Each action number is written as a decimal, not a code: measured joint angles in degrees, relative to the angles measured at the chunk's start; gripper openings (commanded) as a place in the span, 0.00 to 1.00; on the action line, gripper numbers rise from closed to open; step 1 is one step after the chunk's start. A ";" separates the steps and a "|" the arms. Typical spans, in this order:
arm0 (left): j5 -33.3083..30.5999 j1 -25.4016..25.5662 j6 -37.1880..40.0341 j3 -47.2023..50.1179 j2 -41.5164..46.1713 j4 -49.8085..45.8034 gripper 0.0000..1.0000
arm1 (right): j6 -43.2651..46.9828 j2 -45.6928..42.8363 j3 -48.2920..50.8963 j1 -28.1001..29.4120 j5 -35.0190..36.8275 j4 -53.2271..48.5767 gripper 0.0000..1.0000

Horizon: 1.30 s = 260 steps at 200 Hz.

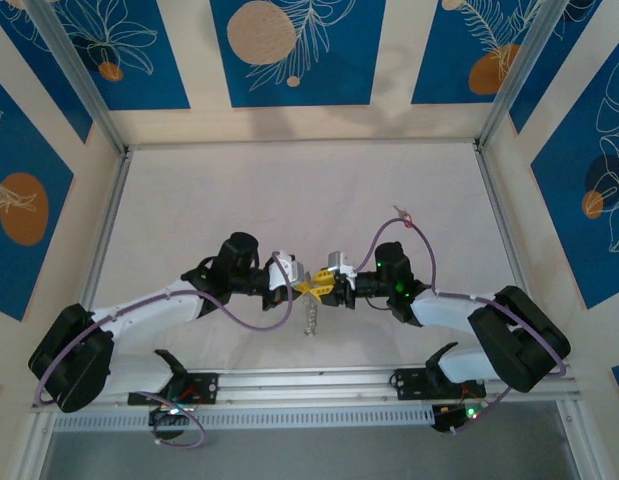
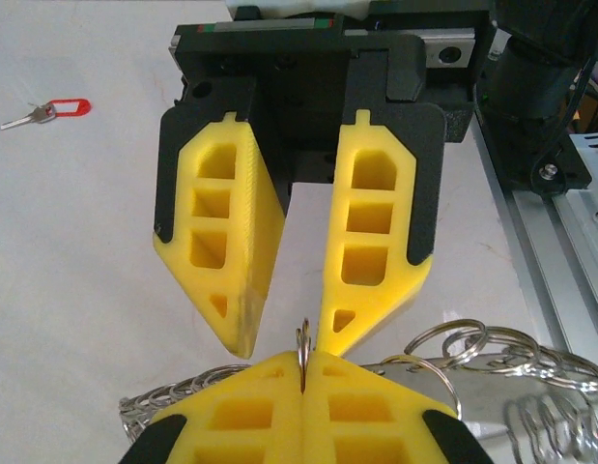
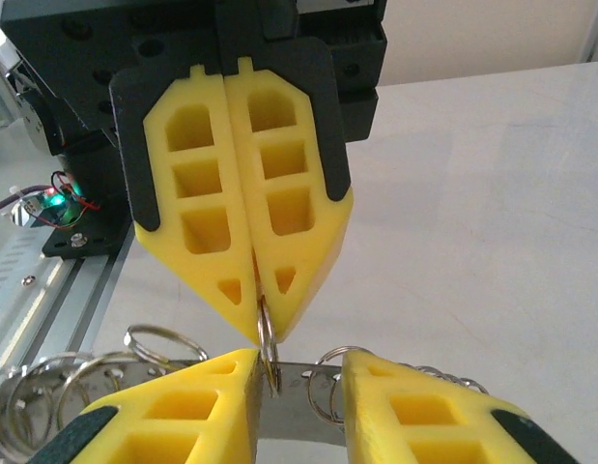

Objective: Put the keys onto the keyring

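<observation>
Left gripper (image 2: 303, 360): jaws closed, pinching one ring of keyring (image 1: 309, 320).
Right gripper (image 3: 300, 360): jaws partly apart, holding nothing.
Keyring: one, centre, between grippers.
Key (image 2: 47, 110): one, red-tagged, far right on table (image 1: 239, 200).

Counter (image 1: 289, 190): back and left stretches open. Obstructions: left claw (image 1: 305, 286) and right claw (image 1: 323, 291) tip to tip centre-front, keyring (image 1: 310, 318) trailing from them; 1 key (image 1: 402, 214) back right; rail (image 1: 309, 380) along near edge.

We see the keyring (image 1: 310, 318), a silvery chain of linked rings, hanging (its top ring pinched upright in the left fingers (image 3: 197, 174)). One red-tagged key (image 2: 47, 109) lies flat on the table (image 1: 239, 200), well apart.
</observation>
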State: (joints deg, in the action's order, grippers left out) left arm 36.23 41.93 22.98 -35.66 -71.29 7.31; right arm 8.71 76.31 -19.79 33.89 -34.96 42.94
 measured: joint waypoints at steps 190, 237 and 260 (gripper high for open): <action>-5.51 0.15 9.14 -6.10 -0.02 -13.88 0.28 | 11.32 -3.13 -7.04 2.60 7.50 -21.00 0.00; -6.32 0.22 9.14 -6.10 -0.02 -14.47 0.29 | 15.41 -3.48 -11.23 3.93 10.64 -30.05 0.00; -6.34 0.22 9.14 -6.10 -0.02 -14.47 0.27 | 16.41 -4.26 -11.98 4.00 11.08 -32.92 0.00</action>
State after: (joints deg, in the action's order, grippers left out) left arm 29.89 42.15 32.12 -41.76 -71.31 -7.16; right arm 25.12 72.05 -31.77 37.89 -23.88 10.02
